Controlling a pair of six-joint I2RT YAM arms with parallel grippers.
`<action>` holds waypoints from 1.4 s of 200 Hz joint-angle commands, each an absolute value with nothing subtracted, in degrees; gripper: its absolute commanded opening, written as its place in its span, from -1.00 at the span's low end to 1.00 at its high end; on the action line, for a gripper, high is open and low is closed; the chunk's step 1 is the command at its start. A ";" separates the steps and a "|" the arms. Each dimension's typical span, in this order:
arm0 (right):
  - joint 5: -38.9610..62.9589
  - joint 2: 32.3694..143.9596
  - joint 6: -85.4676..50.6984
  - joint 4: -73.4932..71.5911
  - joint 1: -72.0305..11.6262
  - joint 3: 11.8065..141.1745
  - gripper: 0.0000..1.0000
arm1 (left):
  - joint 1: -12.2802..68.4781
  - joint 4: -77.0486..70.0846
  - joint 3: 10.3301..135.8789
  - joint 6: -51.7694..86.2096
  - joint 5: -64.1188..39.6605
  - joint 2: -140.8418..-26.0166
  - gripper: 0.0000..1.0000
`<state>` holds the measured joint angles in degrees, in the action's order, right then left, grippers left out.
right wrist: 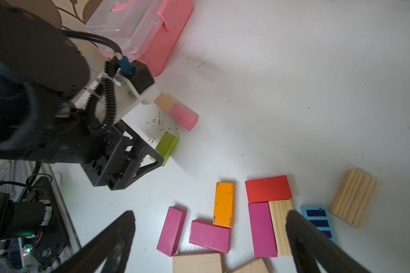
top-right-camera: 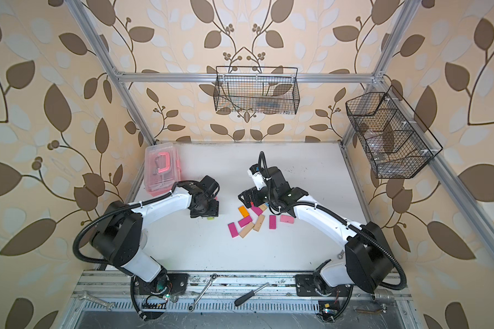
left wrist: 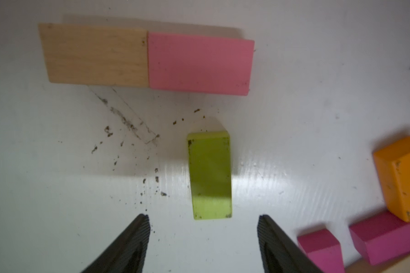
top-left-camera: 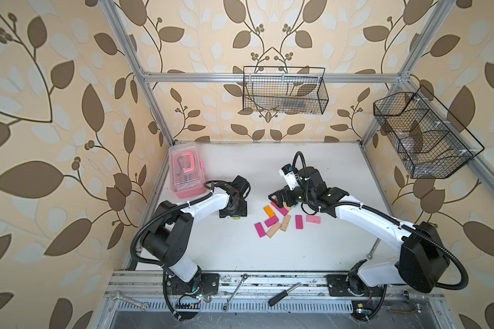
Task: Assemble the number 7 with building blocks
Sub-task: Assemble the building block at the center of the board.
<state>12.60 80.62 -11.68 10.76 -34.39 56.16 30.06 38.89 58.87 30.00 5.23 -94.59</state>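
White tabletop [top-left-camera: 240, 250], pink translucent plastic box [top-left-camera: 184, 173] far left, right gripper [right wrist: 210, 214] wide open above scattered blocks [top-left-camera: 285, 222] (magenta, orange, red, wood) mid-table, left gripper [left wrist: 202, 218] jaws apart over flat lime green block [left wrist: 210, 175], untouched, plain wood block [left wrist: 95, 54] and pink block [left wrist: 199, 63] end to end just beyond.

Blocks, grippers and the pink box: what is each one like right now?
left gripper, open, holding nothing.
right gripper, open, holding nothing.
lime green block, lying flat, loose on the table.
plain wood block, flat, its end touching the pink block.
pink block, flat, touching the plain wood block.
orange block, flat in the loose pile.
pink box, lid closed.
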 commanded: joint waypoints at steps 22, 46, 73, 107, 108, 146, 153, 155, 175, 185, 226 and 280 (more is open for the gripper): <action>14.76 78.66 -9.01 9.52 -34.17 56.40 1.00 | 30.52 39.70 61.74 28.62 8.67 -98.00 0.44; 14.77 78.49 -8.95 9.57 -34.02 56.60 1.00 | 30.58 39.14 62.89 27.86 7.85 -100.36 0.36; 14.74 78.96 -9.74 9.62 -33.91 57.10 1.00 | 30.54 38.51 63.77 26.95 7.05 -101.99 0.27; 14.77 79.43 -10.37 9.05 -33.97 57.60 1.00 | 30.56 38.76 64.64 26.43 7.09 -103.20 0.05; 14.77 79.44 -10.41 9.01 -33.95 57.63 1.00 | 30.57 38.76 64.66 26.44 7.06 -103.24 0.04; 14.91 79.83 -10.72 8.64 -34.20 58.05 1.00 | 30.51 39.51 65.37 26.42 6.54 -103.80 -0.24; 14.93 80.03 -10.76 8.61 -34.25 58.16 1.00 | 30.55 39.31 65.24 26.44 6.59 -103.80 -0.24; 14.87 80.06 -10.78 8.61 -34.27 58.18 1.00 | 30.53 39.29 65.18 26.41 6.55 -103.80 -0.25; 14.96 80.23 -11.01 8.53 -34.42 58.26 1.00 | 30.50 38.78 64.95 26.35 7.04 -103.75 -0.34; 15.10 80.26 -10.98 8.44 -34.45 58.25 1.00 | 30.54 38.89 65.27 26.19 7.22 -103.97 -0.38; 14.97 80.51 -11.25 8.27 -34.89 58.36 0.99 | 30.44 38.51 66.01 26.72 7.59 -104.42 -0.46; 15.11 80.84 -11.34 7.95 -35.58 58.51 0.99 | 30.47 39.76 67.13 26.89 8.75 -104.17 -0.15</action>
<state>14.02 80.03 -11.33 8.73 -35.11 56.36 30.09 37.87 65.43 26.70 6.57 -104.40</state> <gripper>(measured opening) 0.995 0.351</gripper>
